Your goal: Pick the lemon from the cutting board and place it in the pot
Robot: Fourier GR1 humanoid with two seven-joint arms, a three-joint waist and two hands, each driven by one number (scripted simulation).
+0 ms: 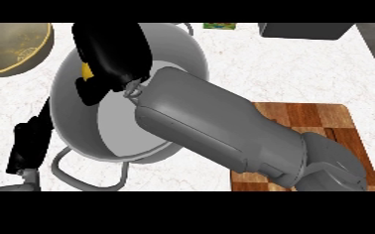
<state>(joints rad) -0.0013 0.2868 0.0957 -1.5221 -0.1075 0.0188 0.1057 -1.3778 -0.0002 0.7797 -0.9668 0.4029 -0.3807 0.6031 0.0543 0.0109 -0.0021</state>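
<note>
My right forearm reaches from the lower right across the counter, and its black hand hangs over the grey metal pot. A small patch of the yellow lemon shows between the curled fingers, so the right hand is shut on it, above the pot's left inner wall. The wooden cutting board lies at the right, partly under the forearm, with no lemon showing on it. My left hand rests at the lower left edge beside the pot, fingers straight.
A round gold-rimmed bowl sits at the top left. A dark box and a small green-yellow item lie along the far edge. The pot's wire handle sticks out toward me at the lower left.
</note>
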